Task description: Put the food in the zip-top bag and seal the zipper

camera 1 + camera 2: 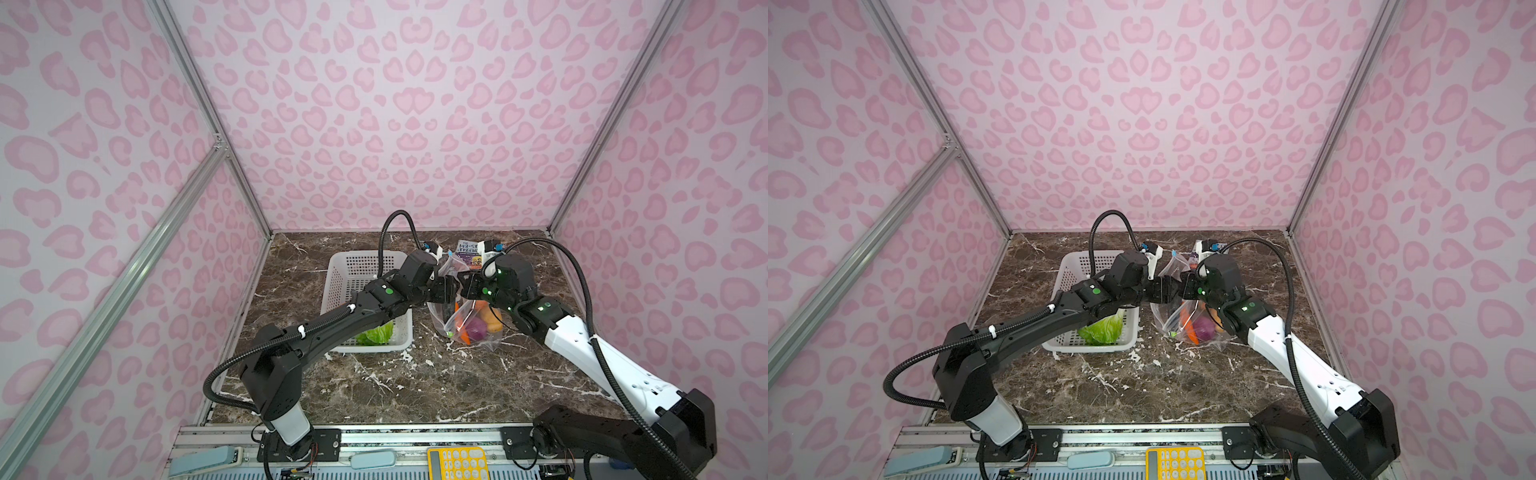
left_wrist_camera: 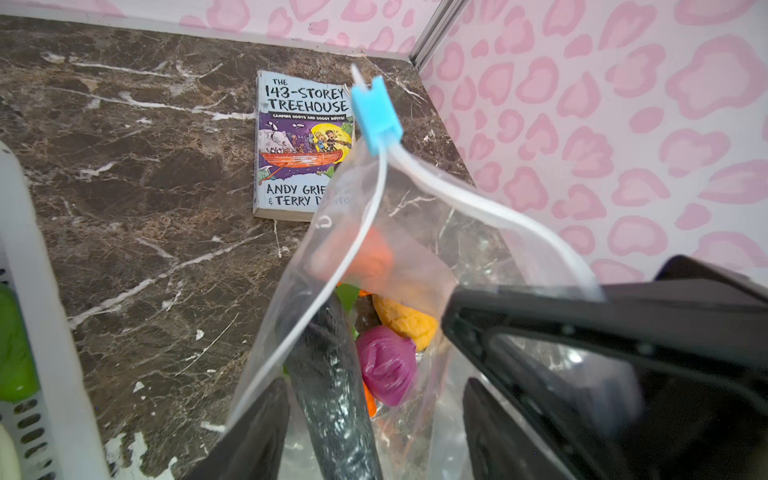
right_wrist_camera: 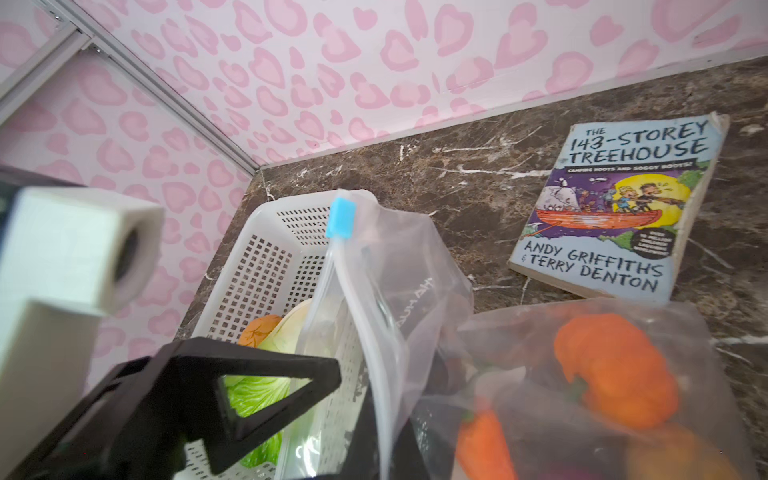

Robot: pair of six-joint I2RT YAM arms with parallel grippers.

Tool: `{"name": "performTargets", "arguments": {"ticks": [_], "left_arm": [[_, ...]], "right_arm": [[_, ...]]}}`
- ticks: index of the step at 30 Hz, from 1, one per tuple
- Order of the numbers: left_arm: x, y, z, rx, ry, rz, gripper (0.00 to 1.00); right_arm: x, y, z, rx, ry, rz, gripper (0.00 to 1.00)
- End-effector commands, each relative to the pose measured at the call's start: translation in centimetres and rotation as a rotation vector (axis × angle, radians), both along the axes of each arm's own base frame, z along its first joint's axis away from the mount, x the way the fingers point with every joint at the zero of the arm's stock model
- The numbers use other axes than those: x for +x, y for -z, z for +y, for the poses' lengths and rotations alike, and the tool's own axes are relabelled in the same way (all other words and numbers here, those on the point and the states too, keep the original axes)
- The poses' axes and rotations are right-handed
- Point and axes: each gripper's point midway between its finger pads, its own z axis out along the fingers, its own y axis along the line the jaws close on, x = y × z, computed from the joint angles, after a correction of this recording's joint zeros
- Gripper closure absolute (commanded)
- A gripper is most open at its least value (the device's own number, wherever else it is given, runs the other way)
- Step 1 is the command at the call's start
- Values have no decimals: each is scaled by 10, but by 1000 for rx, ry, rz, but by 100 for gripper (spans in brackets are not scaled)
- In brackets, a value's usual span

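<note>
The zip-top bag (image 1: 441,324) stands upright right of the basket, mouth open, with its blue slider (image 2: 376,112) at the far end of the zipper. Inside lie a purple onion (image 2: 386,365), a pumpkin (image 3: 615,370), a carrot (image 3: 482,444) and a potato (image 2: 405,322). My right gripper (image 3: 386,419) is shut on the bag's rim strip and holds it up. At the mouth my left gripper (image 2: 374,390) is open, its jaws between the two rims with nothing in them. The cabbage (image 1: 376,333) and another potato (image 3: 259,328) lie in the basket.
The white perforated basket (image 1: 357,262) sits left of the bag, under my left arm. A paperback book (image 2: 299,137) lies flat behind the bag near the back wall. Pink patterned walls close in the marble table on three sides.
</note>
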Motion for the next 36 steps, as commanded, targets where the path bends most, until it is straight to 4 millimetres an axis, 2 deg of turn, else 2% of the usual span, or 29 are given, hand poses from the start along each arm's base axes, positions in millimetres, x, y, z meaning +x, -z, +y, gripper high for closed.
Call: {"name": "performTargets", "arguments": {"ticks": [1, 9, 12, 15, 19, 21, 24, 29, 36], "left_arm": [[-5, -5, 7, -17, 7, 17, 32], [0, -13, 46, -12, -87, -32, 33], [5, -6, 54, 24, -107, -33, 33], [7, 6, 52, 35, -98, 0, 33], [2, 16, 32, -1, -17, 54, 37], [2, 21, 24, -6, 9, 82, 46], [0, 22, 15, -25, 46, 103, 65], [-4, 1, 14, -55, 78, 51, 96], [-7, -45, 22, -124, 75, -49, 96]], "right_arm": [[4, 3, -9, -48, 39, -7, 100], [3, -3, -14, -68, 53, -22, 100], [4, -5, -11, -56, 44, -24, 100], [3, -5, -10, -47, 38, -20, 100], [3, -4, -9, -47, 37, -16, 100], [3, -3, -9, -44, 36, -14, 100], [3, 0, -10, -51, 39, -10, 100], [2, 6, -18, -92, 62, -1, 100], [-1, 4, -31, -116, 83, 4, 100]]}}
